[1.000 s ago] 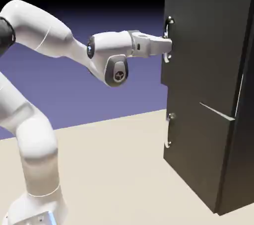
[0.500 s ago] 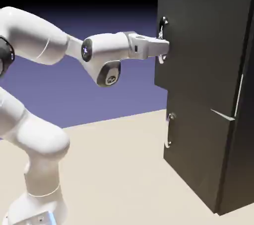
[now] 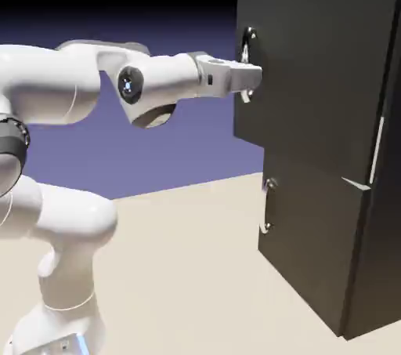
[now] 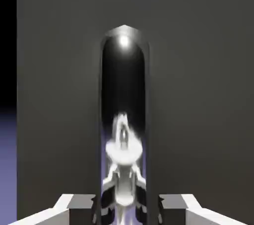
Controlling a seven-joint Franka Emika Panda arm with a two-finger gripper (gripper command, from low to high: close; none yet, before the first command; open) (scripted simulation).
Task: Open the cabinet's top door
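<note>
The claw (image 4: 127, 210) is closed in tight, with one finger tip on each side of the long shiny handle (image 4: 124, 80), so it looks like it has hold of it. The handle stands up tall on the top door (image 3: 313, 63), near the edge on the exterior view's left. That door is the big, dark one, up high on the cabinet (image 3: 384, 267). It is open a little bit: its handle edge sticks out past the small door (image 3: 309, 244) below, which looks shut. The small door has its own handle (image 3: 267, 204), and nothing touches it. Far behind is the blue-purple wall (image 3: 180, 165). I think the job now is pulling the door open. Next, the arm (image 3: 59, 83) should pull back and swing round in a curve, because the door turns on its far side. If it pulls too straight, the claw could slip off.
</note>
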